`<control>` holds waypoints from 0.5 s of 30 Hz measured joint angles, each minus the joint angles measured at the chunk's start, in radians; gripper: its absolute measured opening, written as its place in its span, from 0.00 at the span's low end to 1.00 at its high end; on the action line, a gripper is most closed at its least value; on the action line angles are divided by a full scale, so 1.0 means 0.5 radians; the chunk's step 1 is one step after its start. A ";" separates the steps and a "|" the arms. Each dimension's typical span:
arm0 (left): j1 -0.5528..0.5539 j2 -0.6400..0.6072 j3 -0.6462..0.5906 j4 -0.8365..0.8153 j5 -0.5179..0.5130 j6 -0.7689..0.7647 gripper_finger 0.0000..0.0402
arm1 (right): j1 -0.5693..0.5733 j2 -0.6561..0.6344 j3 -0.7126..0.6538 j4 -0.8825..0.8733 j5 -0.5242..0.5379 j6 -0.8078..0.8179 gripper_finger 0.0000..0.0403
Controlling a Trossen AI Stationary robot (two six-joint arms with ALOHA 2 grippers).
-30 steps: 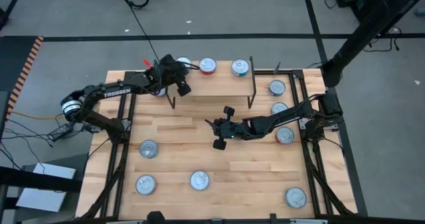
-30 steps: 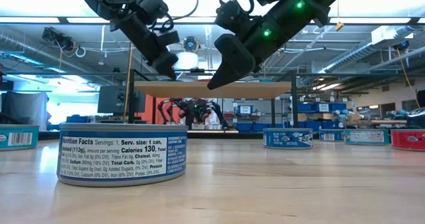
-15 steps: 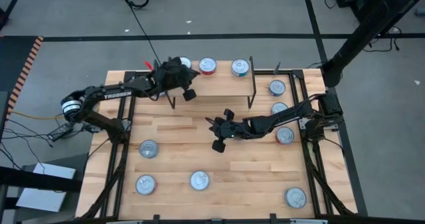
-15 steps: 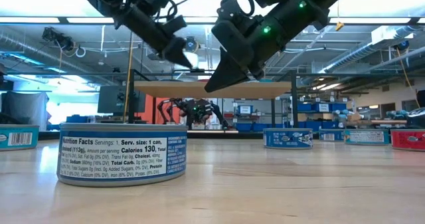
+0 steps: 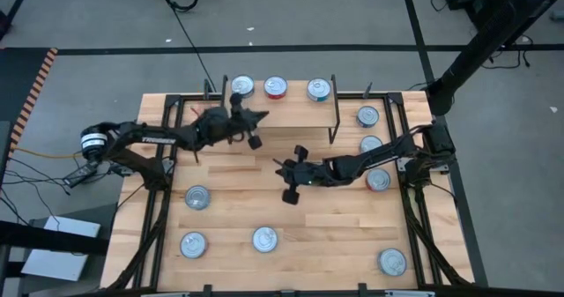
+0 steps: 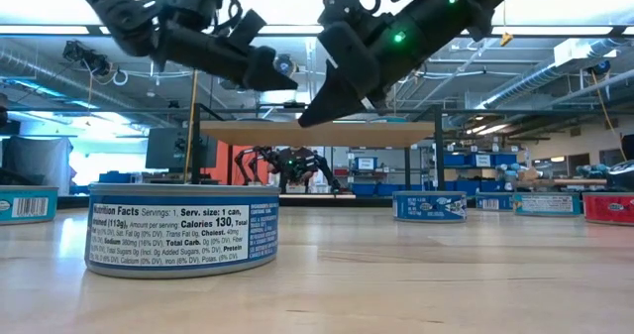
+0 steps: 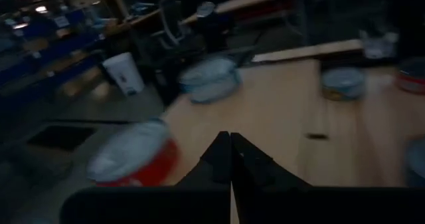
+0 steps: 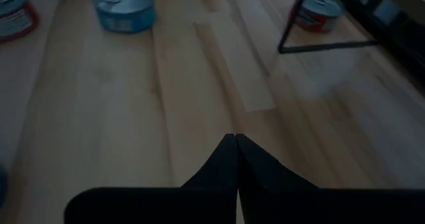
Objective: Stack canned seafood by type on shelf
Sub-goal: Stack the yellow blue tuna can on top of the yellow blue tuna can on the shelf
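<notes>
While both grippers are shut and empty, 3 tins are seen on the shelf (image 5: 282,110).

The left gripper (image 5: 253,140), closed on nothing, is held over the shelf's front part; the right gripper (image 5: 289,194), likewise closed on nothing, is held further out over bare tabletop (image 5: 238,200). The nearest loose tin (image 5: 377,180) lies well to the shelf's right, beside the right arm, so that arm is judged better placed. Open room is left between shelf and front tins (image 5: 264,239).
</notes>
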 joint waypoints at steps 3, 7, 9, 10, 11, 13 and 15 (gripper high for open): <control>-0.079 -0.018 -0.081 0.043 0.003 -0.005 0.01 | 0.031 0.000 0.000 -0.009 0.005 -0.061 0.01; -0.213 -0.036 -0.125 0.032 -0.001 -0.010 0.01 | 0.075 0.000 0.000 -0.022 0.093 -0.164 0.01; -0.290 -0.039 -0.125 0.050 0.002 -0.010 0.01 | 0.101 0.000 0.000 -0.033 0.108 -0.212 0.01; -0.326 -0.045 -0.125 0.059 0.003 -0.010 0.01 | 0.113 0.000 0.000 -0.042 0.107 -0.234 0.01; -0.360 -0.054 -0.125 0.063 0.002 -0.010 0.01 | 0.123 0.000 0.000 -0.049 0.106 -0.249 0.01; -0.410 -0.060 -0.124 0.073 -0.017 -0.043 0.01 | 0.135 0.000 0.000 -0.062 0.091 -0.268 0.01; -0.433 -0.060 -0.123 0.062 -0.030 -0.132 0.01 | 0.141 0.000 -0.001 -0.083 0.084 -0.264 0.02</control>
